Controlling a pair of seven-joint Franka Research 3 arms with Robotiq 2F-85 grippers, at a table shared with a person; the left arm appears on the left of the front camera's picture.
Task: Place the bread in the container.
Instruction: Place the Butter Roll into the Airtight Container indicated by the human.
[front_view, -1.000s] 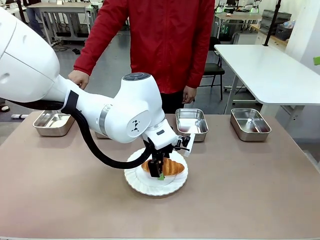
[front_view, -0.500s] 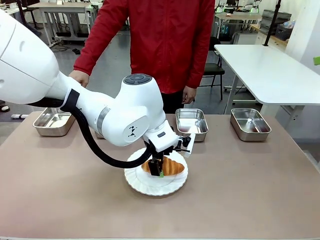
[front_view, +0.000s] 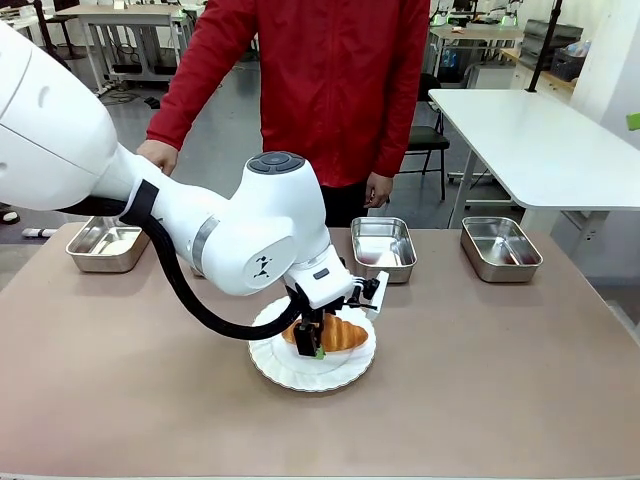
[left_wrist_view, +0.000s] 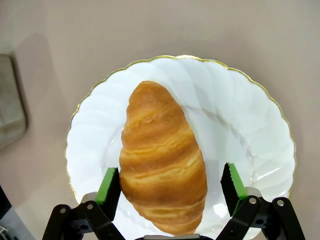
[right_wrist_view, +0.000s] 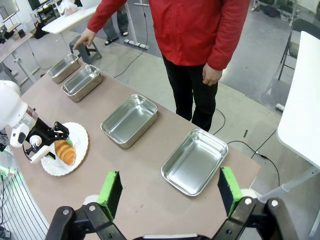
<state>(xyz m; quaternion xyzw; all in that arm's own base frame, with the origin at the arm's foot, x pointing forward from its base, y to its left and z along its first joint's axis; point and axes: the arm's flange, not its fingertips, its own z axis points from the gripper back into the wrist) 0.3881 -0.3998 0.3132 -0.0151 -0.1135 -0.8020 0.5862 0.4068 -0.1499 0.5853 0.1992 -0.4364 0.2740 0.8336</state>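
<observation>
The golden-brown bread (left_wrist_view: 160, 160) lies on a round white plate (left_wrist_view: 240, 120) in the left wrist view. My left gripper (left_wrist_view: 170, 185) is open and straddles its near end. One green pad (left_wrist_view: 109, 186) almost touches the crust, while the other pad (left_wrist_view: 233, 181) stands a little apart. From the front, the left gripper (front_view: 318, 340) sits low over the bread (front_view: 340, 335) on the plate (front_view: 300, 375). My right gripper (right_wrist_view: 169, 192) hangs open and empty high above the table. Steel trays stand in a row along the far edge: one (front_view: 383, 243) just behind the plate, one (front_view: 500, 247) at the right, one (front_view: 108, 245) at the far left.
A person in a red jacket (front_view: 330, 80) stands at the far side, one hand (front_view: 157, 155) held out above the far-left tray, the other hand (front_view: 378, 188) hanging near the middle tray. My left arm (front_view: 230, 235) spans the table's left half. Bare tabletop (front_view: 480, 380) lies in front.
My left arm has shifted only slightly, its gripper staying open astride the bread. The bread rests on the plate as before.
</observation>
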